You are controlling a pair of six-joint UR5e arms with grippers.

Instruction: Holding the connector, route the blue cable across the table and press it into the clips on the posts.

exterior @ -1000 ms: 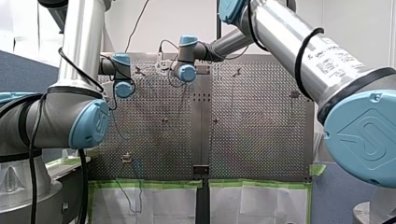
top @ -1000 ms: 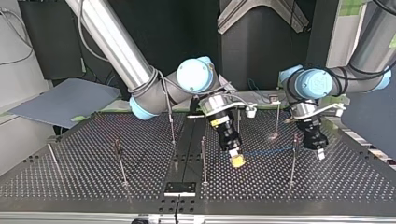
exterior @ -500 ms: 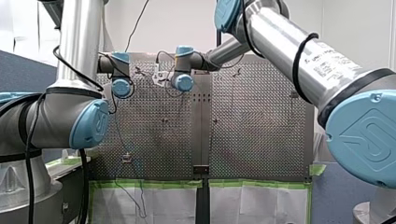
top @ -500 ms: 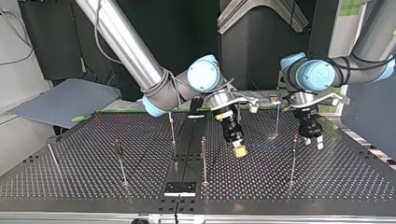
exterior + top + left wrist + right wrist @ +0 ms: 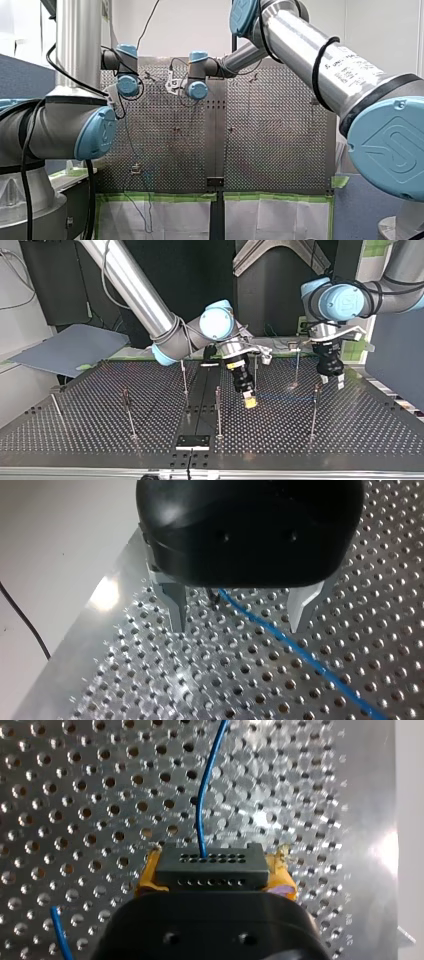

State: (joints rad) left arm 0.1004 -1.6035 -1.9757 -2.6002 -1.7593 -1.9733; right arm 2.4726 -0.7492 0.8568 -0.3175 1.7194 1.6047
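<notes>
**Q:** Where is the cable?

**A:** The right gripper (image 5: 248,401) pinches a black connector (image 5: 209,866) between yellow pads (image 5: 144,879). The blue cable (image 5: 282,399) leaves the connector and runs low over the perforated table (image 5: 100,435) to a thin post (image 5: 315,407) at the top view's right. Whether it sits in that post's clip is too small to tell.

**Q:** And the other arm?

**A:** The left gripper (image 5: 240,625) hangs just above the table near that post. Its metal fingers (image 5: 175,605) are spread, one on each side of the cable, touching nothing.

**Q:** What could go wrong from here?

**A:** Probably three things. A hard pull toward the middle post (image 5: 218,410) could drag the cable off the post it reaches, since nothing pins it there. If the connector travels too low, the thin cable could slide under a clip instead of into it. The connector could also twist in the pads under a sideways load, since they seem to hold only its two ends.
</notes>
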